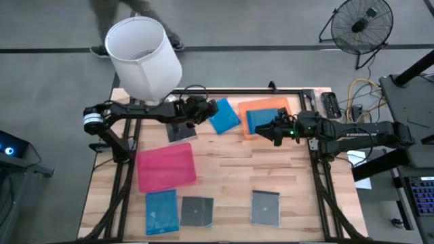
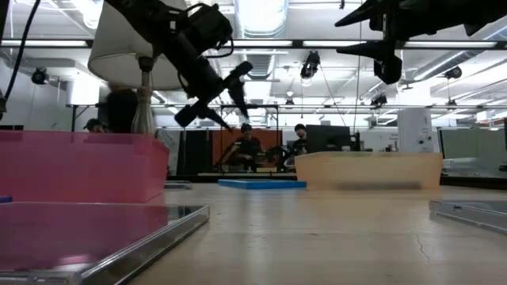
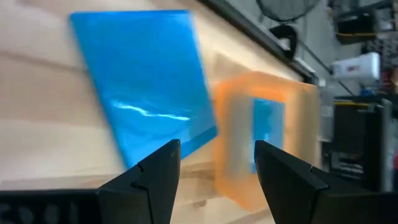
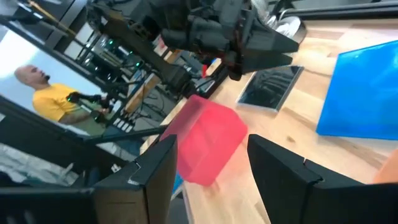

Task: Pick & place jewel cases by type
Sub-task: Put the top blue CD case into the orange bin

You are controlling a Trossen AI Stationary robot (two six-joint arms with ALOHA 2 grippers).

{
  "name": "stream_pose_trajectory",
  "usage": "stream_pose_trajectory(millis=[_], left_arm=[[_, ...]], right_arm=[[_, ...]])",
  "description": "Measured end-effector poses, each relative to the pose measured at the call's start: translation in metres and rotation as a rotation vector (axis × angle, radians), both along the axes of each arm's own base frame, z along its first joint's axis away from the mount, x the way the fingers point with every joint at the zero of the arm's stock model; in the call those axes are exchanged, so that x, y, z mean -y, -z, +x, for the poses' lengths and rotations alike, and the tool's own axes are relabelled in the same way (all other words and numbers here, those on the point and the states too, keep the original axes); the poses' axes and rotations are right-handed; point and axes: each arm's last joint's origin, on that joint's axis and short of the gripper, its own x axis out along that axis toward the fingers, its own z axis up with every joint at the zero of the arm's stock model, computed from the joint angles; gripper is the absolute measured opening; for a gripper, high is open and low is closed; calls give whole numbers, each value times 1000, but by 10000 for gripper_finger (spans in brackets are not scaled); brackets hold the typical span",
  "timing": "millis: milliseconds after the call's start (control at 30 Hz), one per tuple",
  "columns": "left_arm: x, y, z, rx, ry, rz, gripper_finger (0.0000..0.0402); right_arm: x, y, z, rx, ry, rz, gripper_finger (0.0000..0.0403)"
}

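Blue jewel case [image 3: 146, 93] on table just beyond open left jaws.

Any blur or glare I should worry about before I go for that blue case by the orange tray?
Left wrist view: blue case and orange tray motion-smeared, light streak on the case. Low view: ceiling lights glare; near case soft. High view: usable.

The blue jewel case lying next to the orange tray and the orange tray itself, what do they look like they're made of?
The blue jewel case looks like thin, glossy, translucent plastic: a bright streak of light runs across its flat face. The orange tray seems to be frosted, semi-translucent plastic with a matte finish: a blue case inside shows through its wall only as a soft shape.
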Motion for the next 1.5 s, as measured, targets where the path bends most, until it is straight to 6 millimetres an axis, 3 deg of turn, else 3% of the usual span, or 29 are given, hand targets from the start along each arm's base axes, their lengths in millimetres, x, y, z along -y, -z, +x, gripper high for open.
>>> stream_pose_trajectory(millis=[367,800,1067,1500], left_arm=[[20,15,0,-29,-99,2,188],[22,53,43,-95,-81,-92,186],[19,72,58,-170,-68,-127,186],[11,61,66,-177,-94,-34,186]], right_arm=[[0,0,0,0,-12,-12,187],[-1,-2,-2,10,-40,-8,182],[-1,-2,-2,14,-42,-19,185],[-1,1,-3,-20,-47,-42,185]])
